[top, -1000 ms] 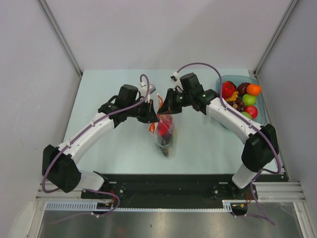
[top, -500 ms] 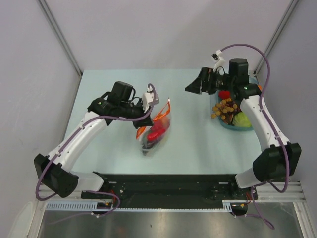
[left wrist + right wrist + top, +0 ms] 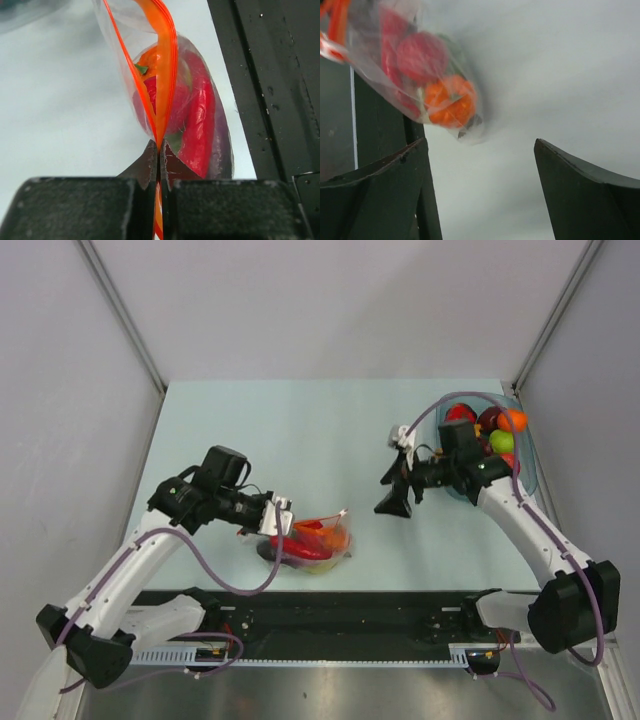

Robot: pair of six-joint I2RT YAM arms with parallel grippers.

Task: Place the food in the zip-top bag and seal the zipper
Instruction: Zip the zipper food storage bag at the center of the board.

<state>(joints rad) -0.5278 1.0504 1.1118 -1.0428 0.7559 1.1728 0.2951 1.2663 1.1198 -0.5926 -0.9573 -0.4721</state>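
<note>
My left fingers (image 3: 144,167) were pressed together on the zipper (image 3: 166,75), holding the zip-top bag (image 3: 310,542) at the counter's (image 3: 300,430) near edge with food (image 3: 200,130) inside. My right fingers (image 3: 585,195) were spread wide, holding nothing, near the blue tray (image 3: 526,445).

The zip-top bag (image 3: 325,552), food (image 3: 295,543) inside, lies at the table's (image 3: 300,430) front; the tray (image 3: 528,455) sits far right.

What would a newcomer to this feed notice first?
The clear zip-top bag, stuffed with red and orange toy food, is at the near edge of the table, with the left gripper shut on its orange-red zipper. The right gripper hangs open and empty mid-table, near the blue tray holding more toy fruits.
</note>
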